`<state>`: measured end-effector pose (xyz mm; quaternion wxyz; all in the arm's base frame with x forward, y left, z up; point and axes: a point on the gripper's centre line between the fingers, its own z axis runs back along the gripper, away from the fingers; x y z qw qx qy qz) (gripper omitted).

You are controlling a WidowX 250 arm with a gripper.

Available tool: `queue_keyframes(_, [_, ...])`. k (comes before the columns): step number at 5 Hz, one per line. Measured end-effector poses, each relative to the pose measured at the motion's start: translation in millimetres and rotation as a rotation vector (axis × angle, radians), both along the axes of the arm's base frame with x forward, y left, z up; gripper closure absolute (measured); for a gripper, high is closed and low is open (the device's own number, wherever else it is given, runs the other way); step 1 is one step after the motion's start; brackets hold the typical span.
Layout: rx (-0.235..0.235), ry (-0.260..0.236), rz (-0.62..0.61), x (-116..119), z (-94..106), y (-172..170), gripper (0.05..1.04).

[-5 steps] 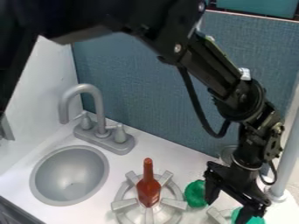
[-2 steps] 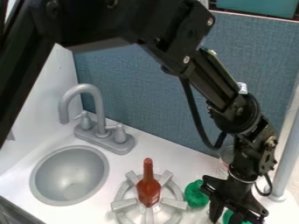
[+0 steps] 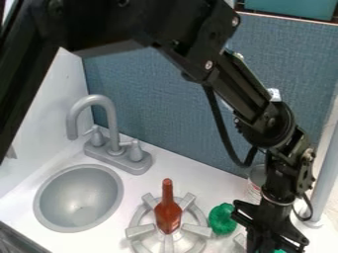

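Camera view: claw (image 3: 269, 246), opening and grip unclear, beside green lump (image 3: 222, 220), long axis up-down in view

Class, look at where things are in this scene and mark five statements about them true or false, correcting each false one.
1. The red bottle-shaped object is on the round grey stove burner. True.
2. The black two-finger robot hand is over the round grey sink basin. False: it is at the lower right of the picture, well away from the basin.
3. The bumpy green object is between the burner and the hand in the picture. True.
4. The curved grey faucet stands between the basin and the burner. False: it stands behind the basin.
5. The panel behind the counter is blue. True.
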<state>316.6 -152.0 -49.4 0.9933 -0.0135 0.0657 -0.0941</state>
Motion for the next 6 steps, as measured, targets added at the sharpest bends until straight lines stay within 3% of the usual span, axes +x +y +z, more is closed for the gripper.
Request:
queue_keyframes(1, [-0.033,0.007,-0.067,-7.5,30.7,5.6,0.987])
queue_keyframes(2, [-0.017,0.023,-0.155,-30.4,56.2,17.8,0.988])
queue_keyframes(3, [-0.027,0.068,-0.25,-62.5,64.9,22.2,0.988])
queue_keyframes(4, [-0.003,0.116,-0.345,-85.5,58.0,23.4,0.988])
queue_keyframes(5, [-0.051,0.108,-0.454,-89.8,50.7,20.4,0.988])
queue_keyframes(6, [-0.053,0.095,-0.504,-86.9,29.3,20.8,0.988])
